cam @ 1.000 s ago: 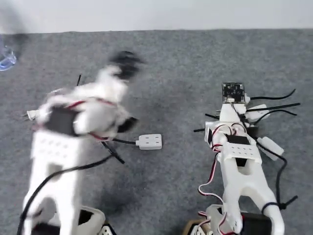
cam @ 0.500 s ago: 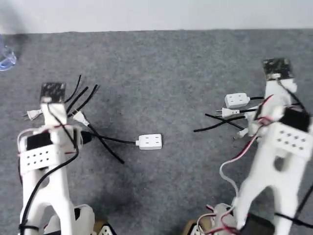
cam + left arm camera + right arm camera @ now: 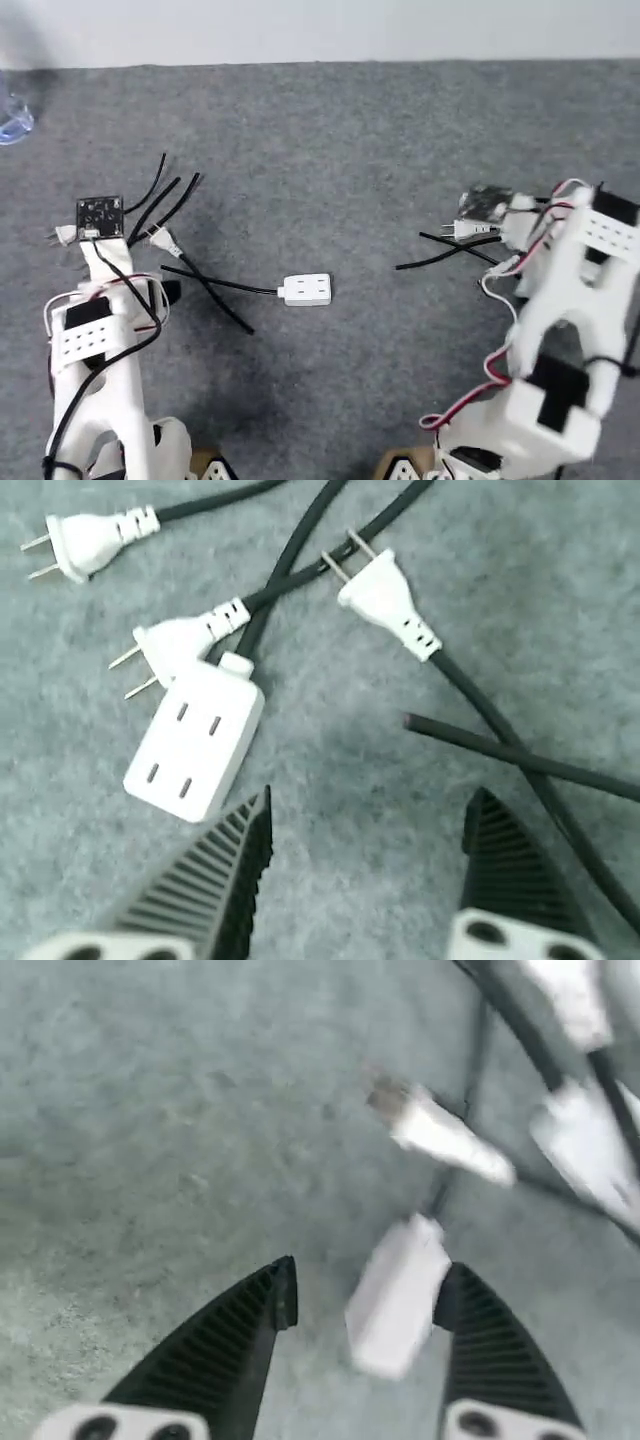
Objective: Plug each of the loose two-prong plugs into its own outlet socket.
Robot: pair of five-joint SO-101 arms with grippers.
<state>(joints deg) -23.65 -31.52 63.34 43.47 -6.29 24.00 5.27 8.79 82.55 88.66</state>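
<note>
- On the grey worktop (image 3: 330, 150), far left, three white two-prong left plugs (image 3: 385, 595) lie loose with bare prongs, their black cords (image 3: 520, 760) crossing.
- Just beside them sits a white near outlet (image 3: 195, 742) with two empty sockets.
- A mid outlet (image 3: 306, 290) lies on its own cord, well apart from both arms.
- At the right, a white right plug (image 3: 460, 230) lies among crossed black cords.
- The left tool (image 3: 365, 850) is spread wide and holds nothing, hovering just short of the near outlet.
- The right tool (image 3: 370, 1285) is also spread, with a blurred far outlet (image 3: 400, 1295) between its fingers, close to one; whether they touch cannot be told.
</note>
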